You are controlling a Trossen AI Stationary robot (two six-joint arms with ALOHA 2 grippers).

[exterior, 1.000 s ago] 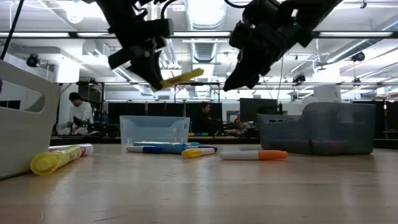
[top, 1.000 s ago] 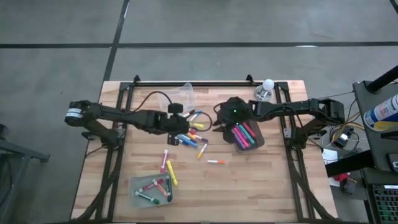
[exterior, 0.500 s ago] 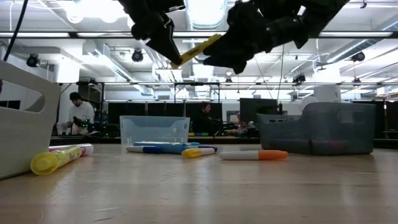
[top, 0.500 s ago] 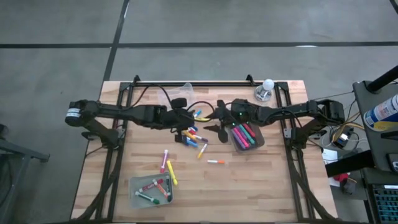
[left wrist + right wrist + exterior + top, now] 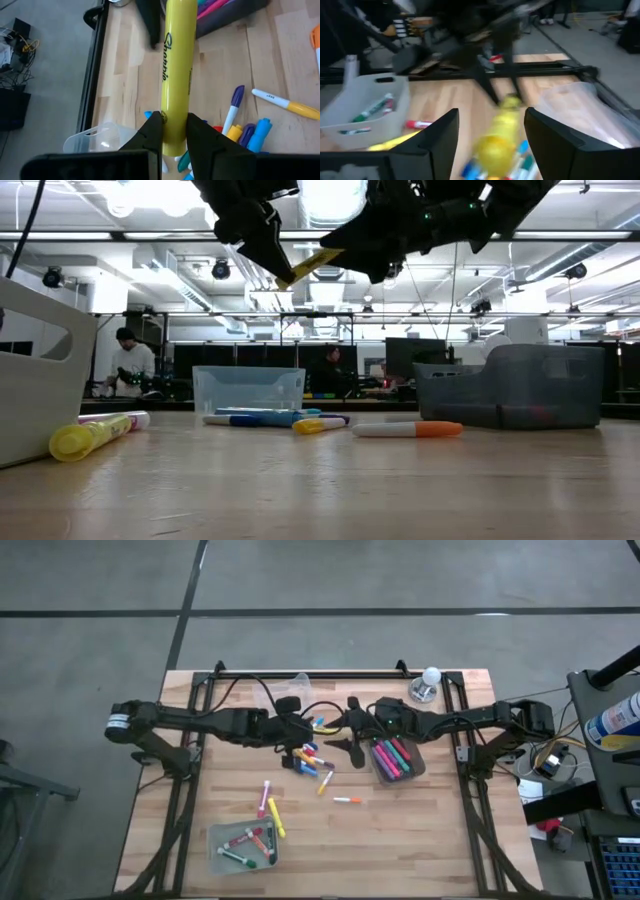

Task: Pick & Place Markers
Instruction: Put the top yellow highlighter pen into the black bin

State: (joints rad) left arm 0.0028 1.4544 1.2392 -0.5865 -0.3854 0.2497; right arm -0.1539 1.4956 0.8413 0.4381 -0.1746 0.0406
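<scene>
A wooden table (image 5: 400, 830) bears three bins (one clear (image 5: 248, 388)).

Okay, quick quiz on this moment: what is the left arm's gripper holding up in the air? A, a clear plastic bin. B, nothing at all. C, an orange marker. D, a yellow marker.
D: the left wrist view shows the left gripper with its jaws closed on a yellow marker, raised above the table, while the right gripper meets it with open jaws.
</scene>
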